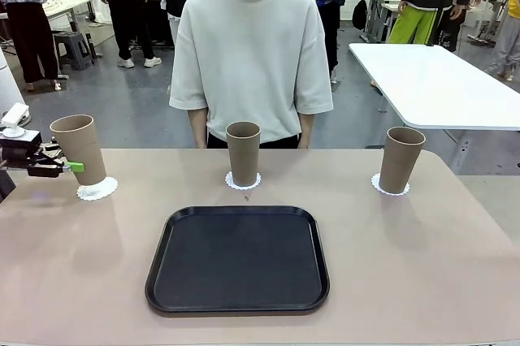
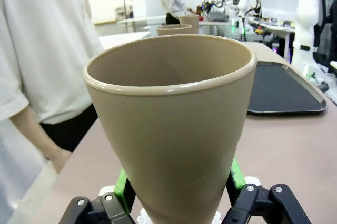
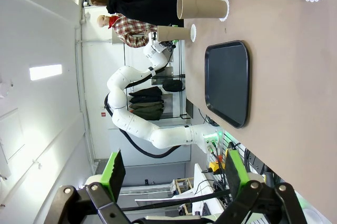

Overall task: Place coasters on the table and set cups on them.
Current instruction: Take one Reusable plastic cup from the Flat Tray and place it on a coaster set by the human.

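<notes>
The desk (image 1: 422, 265) carries a black tray (image 1: 237, 258) at near centre. Beyond it three cups stand on doilies: left cup (image 1: 79, 149), middle cup (image 1: 243, 153), right cup (image 1: 400, 159). The left hand (image 1: 71, 166) is clamped on the left cup, on its doily (image 1: 97, 190). The right hand (image 3: 174, 174) gapes wide, holding nothing.

From my station the front view is evenly lit from overhead, bright and sharp; the cups (image 1: 243, 153) cast only soft, short shadows on the table (image 1: 422, 265), and the black tray (image 1: 237, 259) shows a faint sheen along its rim. On the left wrist view I see wide-angle bulging, the near cup (image 2: 174, 129) looming large, and the background washed out by bright haze. The right wrist view comes to me rolled sideways, its white wall (image 3: 37, 77) overexposed with a glaring light patch, edges curved
</notes>
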`<state>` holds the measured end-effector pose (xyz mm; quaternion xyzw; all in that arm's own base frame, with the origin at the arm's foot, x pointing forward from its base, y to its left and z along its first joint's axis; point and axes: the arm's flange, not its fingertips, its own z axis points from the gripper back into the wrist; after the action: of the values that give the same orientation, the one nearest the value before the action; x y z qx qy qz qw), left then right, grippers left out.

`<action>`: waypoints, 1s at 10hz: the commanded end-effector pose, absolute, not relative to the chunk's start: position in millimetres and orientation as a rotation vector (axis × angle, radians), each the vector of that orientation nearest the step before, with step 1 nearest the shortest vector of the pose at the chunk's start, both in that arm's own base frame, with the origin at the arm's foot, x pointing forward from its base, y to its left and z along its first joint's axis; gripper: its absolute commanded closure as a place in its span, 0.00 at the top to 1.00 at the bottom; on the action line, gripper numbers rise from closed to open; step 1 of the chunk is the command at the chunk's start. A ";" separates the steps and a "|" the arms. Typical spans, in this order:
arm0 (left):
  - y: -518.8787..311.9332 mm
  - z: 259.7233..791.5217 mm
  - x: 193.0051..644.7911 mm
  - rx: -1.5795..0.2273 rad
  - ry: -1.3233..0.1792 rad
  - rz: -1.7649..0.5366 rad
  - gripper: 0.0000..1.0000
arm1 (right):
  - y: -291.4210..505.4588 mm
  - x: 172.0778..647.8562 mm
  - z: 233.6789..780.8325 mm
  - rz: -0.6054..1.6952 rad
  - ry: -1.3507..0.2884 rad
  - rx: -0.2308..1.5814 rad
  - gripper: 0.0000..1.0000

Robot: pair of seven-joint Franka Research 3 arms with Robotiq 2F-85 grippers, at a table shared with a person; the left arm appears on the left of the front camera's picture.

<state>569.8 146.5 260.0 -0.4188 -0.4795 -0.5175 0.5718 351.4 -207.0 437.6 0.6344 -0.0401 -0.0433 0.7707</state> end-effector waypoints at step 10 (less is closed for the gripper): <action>144.4 245.1 579.5 -0.984 -1.106 -1.205 0.83 | -206.6 350.4 437.4 -0.081 -0.095 1.384 1.00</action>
<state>573.7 146.3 245.4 -0.4210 -0.4740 -0.5149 0.5771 351.4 -206.9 437.6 0.6344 -0.0401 -0.0433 0.7707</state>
